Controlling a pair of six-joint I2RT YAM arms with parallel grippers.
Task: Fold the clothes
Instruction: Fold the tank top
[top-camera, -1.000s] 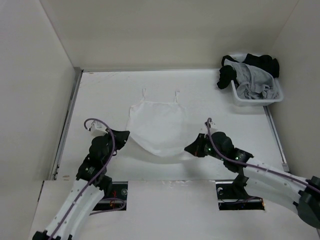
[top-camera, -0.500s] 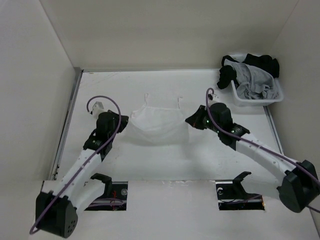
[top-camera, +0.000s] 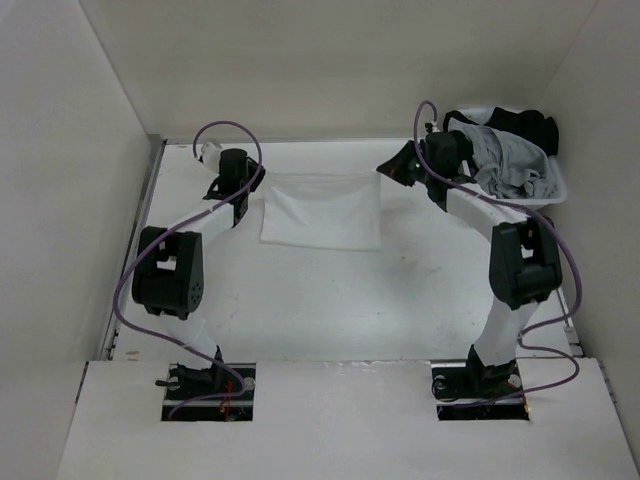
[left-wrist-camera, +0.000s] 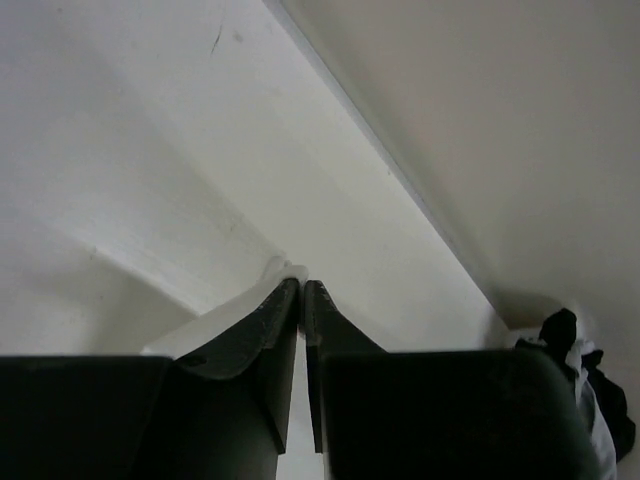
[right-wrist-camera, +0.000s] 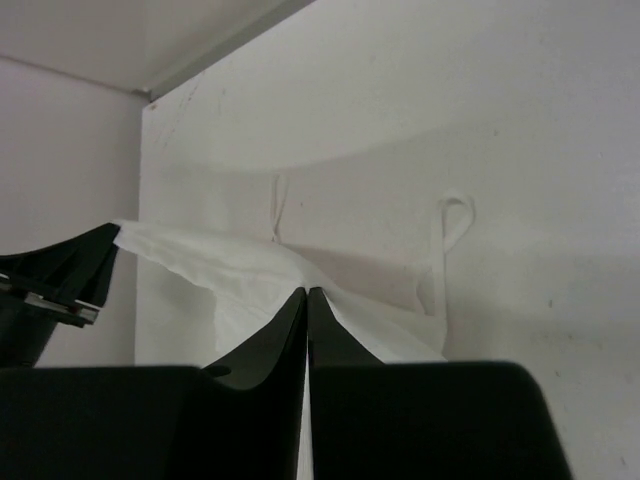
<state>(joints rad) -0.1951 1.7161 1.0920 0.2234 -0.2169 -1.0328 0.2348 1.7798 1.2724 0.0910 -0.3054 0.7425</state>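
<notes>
Well — bin holds garments; white top outside.

Bright, even, soft light fell from overhead. The white top nearly washed into the pale tabletop, with only faint shadows. Wrist views were dimmer, their near foregrounds black and blurred.

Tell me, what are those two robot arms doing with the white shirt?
They are folding it. The left arm and the right arm each pinch a corner of the top with shut jaws, at the far side of the table. The top lies doubled over. A bin of dark and grey clothes sits at the far right.
</notes>
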